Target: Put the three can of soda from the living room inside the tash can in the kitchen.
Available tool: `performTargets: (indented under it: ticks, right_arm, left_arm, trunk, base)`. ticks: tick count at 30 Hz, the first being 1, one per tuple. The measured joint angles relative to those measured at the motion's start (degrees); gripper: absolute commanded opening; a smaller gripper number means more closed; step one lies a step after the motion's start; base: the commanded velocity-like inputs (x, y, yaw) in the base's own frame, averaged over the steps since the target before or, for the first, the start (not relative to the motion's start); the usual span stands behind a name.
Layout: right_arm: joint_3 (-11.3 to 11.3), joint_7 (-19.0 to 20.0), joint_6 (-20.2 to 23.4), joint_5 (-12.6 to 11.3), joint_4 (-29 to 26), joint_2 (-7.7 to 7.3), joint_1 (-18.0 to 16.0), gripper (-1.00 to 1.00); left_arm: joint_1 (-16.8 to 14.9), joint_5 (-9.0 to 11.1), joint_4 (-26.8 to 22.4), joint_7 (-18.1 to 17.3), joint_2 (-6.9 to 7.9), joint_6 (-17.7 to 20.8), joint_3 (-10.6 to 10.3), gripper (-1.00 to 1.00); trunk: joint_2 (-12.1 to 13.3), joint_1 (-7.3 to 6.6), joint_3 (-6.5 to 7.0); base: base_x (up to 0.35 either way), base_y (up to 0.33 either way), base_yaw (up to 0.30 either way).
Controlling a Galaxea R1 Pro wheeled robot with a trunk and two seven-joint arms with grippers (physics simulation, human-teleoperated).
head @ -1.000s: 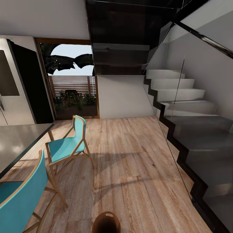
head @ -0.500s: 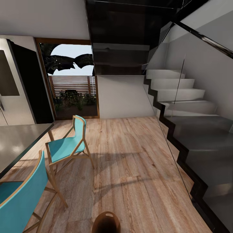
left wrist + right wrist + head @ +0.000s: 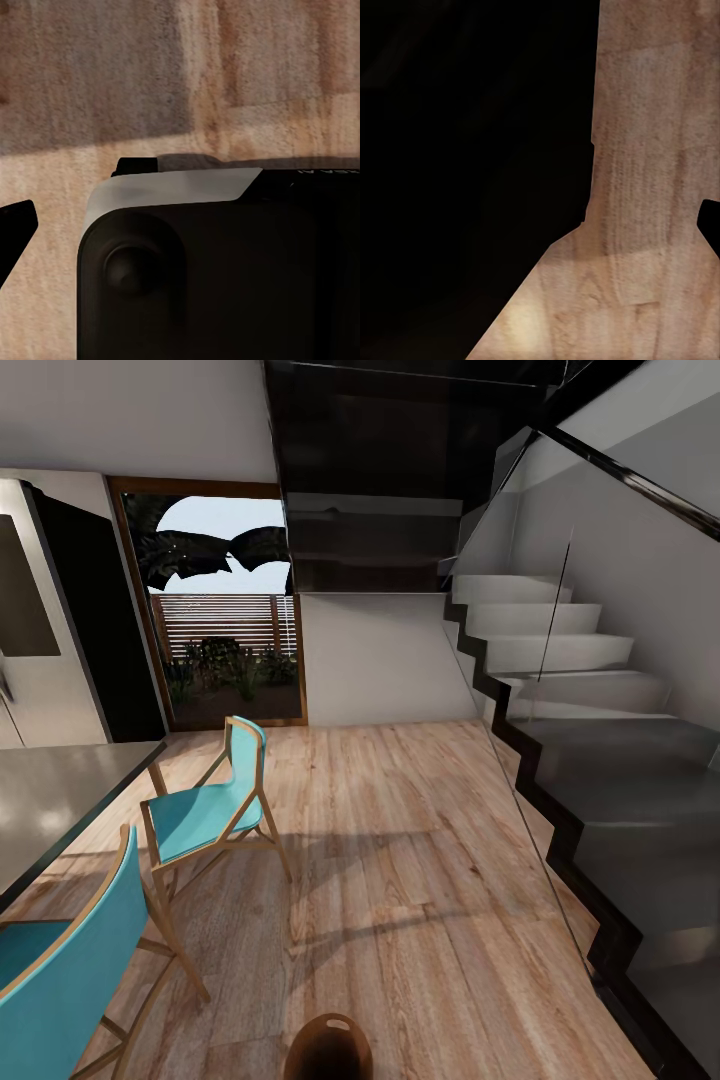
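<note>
The brown tash can [image 3: 329, 1048] is sitting on the wood floor [image 3: 420, 880] at the very bottom of the head view, just in front of the robot. Two blue chairs [image 3: 205, 810] are standing beside a grey table [image 3: 50, 800]. White stairs [image 3: 560, 650] are going up on the right. I cannot tell how the fingers are set on either arm.
</note>
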Motion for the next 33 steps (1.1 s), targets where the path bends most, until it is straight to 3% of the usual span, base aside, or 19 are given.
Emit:
performTargets:
  ticks: [33]
  right_arm:
    - [0.0, 0.0, 0.0, 0.0, 0.0, 0.0, 0.0, 1.0]
  left_arm:
    - [0.0, 0.0, 0.0, 0.0, 0.0, 0.0, 0.0, 1.0]
  trunk:
    - [0.0, 0.0, 0.0]
  base:
    - [0.0, 0.0, 0.0]
